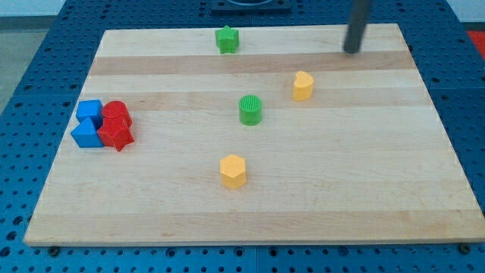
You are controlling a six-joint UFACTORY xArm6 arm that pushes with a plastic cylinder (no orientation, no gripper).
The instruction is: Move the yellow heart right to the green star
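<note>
My tip (352, 51), a bare rod without jaws, stands near the surface's (364, 197) top edge, up-right of the yellow heart (303, 86), with the green star (226, 39) well left.

Yellow blocks: two, a heart (303, 86) and a hexagon (233, 171)
Green blocks: two, a star (226, 39) and a cylinder (250, 109)
Red blocks: two (116, 113) (116, 135)
Blue blocks: two (89, 111) (86, 134)

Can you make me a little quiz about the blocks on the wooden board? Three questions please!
1. True or false: my tip is touching the yellow heart.
2. Which block sits nearest the view's top edge? A) green star B) green cylinder C) yellow hexagon
3. Fill in: the red blocks and blue blocks are bunched at the view's ____ side.

Key: 1 false, it is apart, up and right of the heart; 2 A; 3 left.
</note>
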